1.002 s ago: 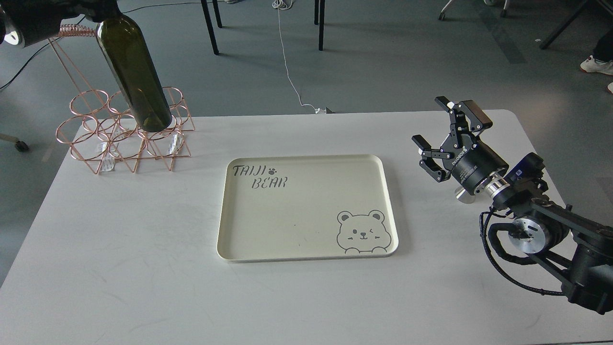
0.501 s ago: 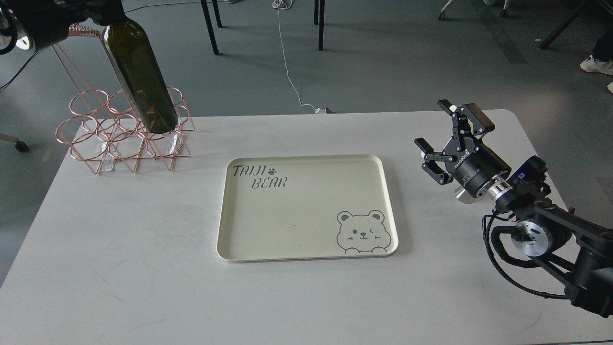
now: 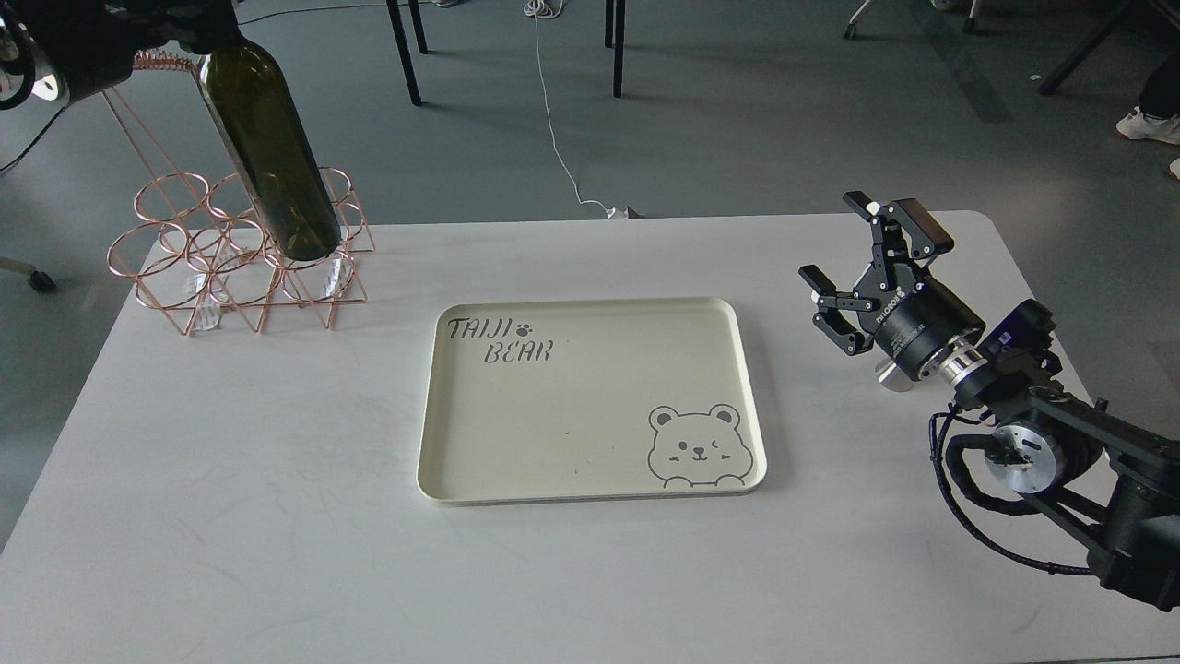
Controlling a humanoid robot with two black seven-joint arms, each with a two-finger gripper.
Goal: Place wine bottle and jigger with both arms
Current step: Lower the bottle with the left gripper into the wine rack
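While the tall dark olive-green glass wine bottle (image 3: 269,157) leaned neck-up at the table's far-left corner, its base toward the right, the left gripper's fingers couldn't be told; the right gripper (image 3: 867,267) gaped, holding nothing.

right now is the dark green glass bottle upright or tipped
Tipped: the dark olive-green glass wine bottle leans, neck up-left, its base over the copper wire rack.

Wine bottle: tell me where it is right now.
In the head view, the wine bottle is at far left, tilted, its base among the copper wire rack's rings, its neck hidden by the left arm.
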